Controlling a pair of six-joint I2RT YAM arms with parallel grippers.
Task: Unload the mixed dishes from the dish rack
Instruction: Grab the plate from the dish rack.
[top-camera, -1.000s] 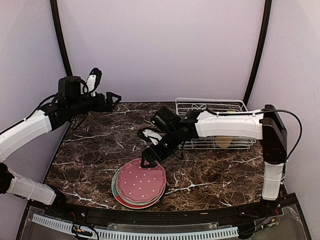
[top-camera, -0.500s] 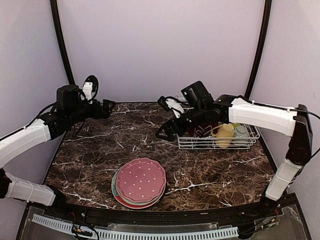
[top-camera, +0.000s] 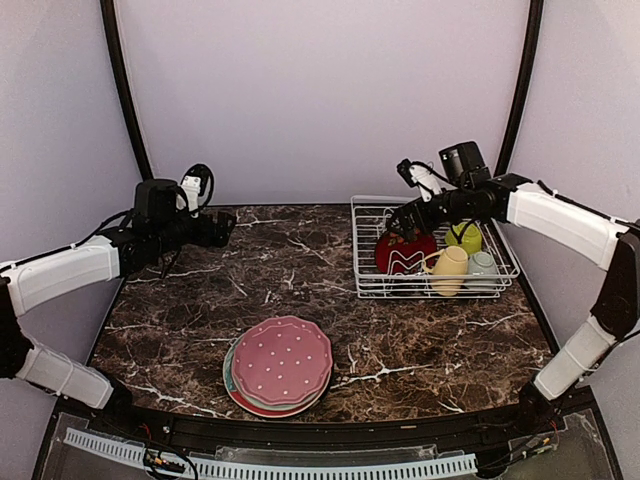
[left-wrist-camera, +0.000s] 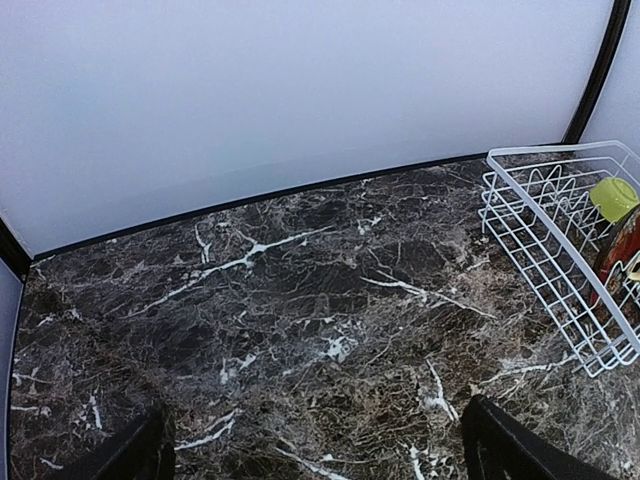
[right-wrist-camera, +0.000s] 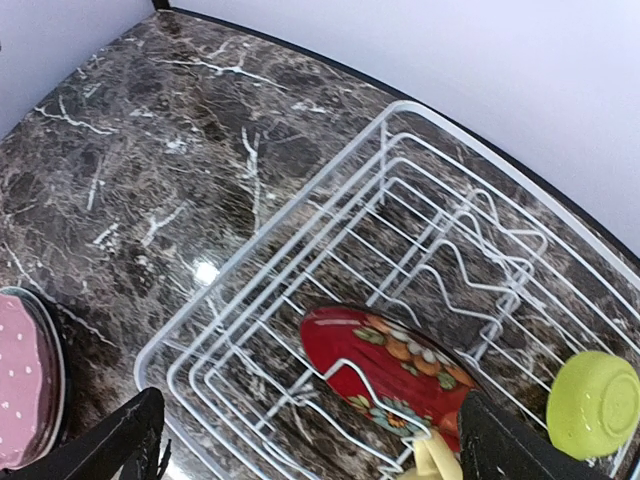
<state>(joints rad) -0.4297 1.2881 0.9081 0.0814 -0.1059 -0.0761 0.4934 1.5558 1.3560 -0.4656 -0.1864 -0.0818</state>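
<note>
The white wire dish rack stands at the back right. In it are a red floral plate standing on edge, a pale yellow mug, a lime-green bowl and a pale blue cup. My right gripper hovers open above the rack's left half, over the red plate, with nothing between its fingers. The left gripper hangs open and empty over the table's back left. A pink dotted plate tops a stack of plates at the front.
The left wrist view shows bare dark marble below the left gripper, with the rack and the bowl to its right. Black frame posts rise at both back corners.
My right arm has lifted off the plate stack and swung back right over the rack, its jaws opening fully. The left arm has lowered slightly.
</note>
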